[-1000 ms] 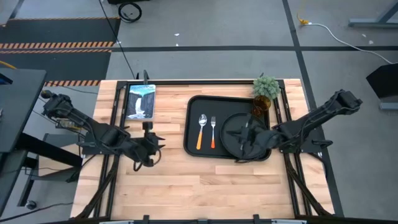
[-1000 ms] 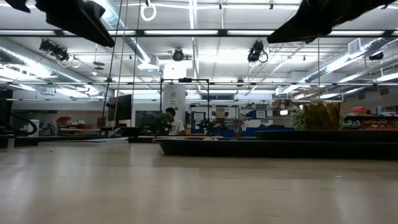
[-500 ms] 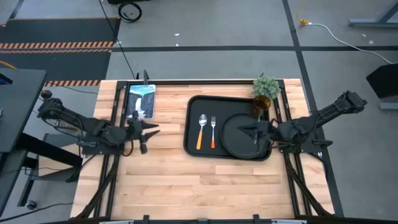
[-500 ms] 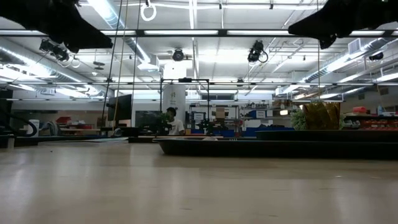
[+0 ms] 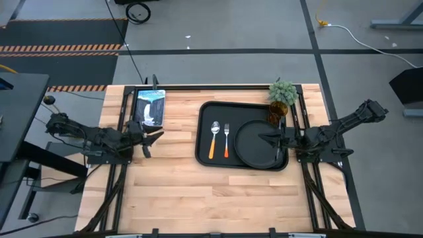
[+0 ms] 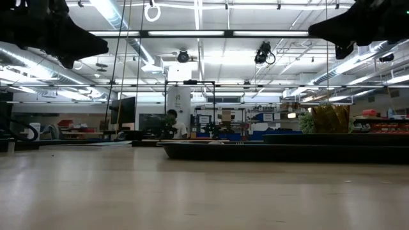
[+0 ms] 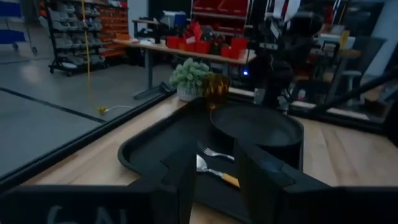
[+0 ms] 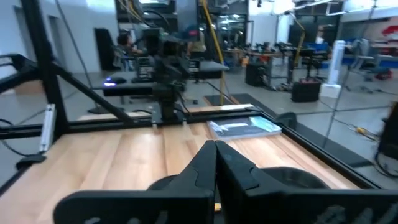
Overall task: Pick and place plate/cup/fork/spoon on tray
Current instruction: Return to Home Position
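The black tray (image 5: 203, 153) lies on the table's right half. The round black plate (image 5: 254, 149) lies flat on its right part. The spoon (image 5: 214, 137) and the fork (image 5: 227, 139) lie side by side on its left part, handles toward the near edge. The amber cup (image 5: 277, 111) stands at the tray's far right corner beside the plant; whether on the tray, I cannot tell. My right gripper (image 5: 266, 140) is shut, above the plate's right part, touching nothing. My left gripper (image 5: 151, 137) is open and empty, left of the tray.
A small green potted plant (image 5: 283, 92) stands at the far right, just past the cup. A flat tablet-like picture (image 5: 149, 107) lies at the far left. Bare wood (image 5: 198, 192) runs along the near half of the table.
My right gripper has drawn back from over the plate's middle toward the table's right edge; the plate stays on the tray. My left gripper has drawn back toward the table's left edge and a little toward the far edge.
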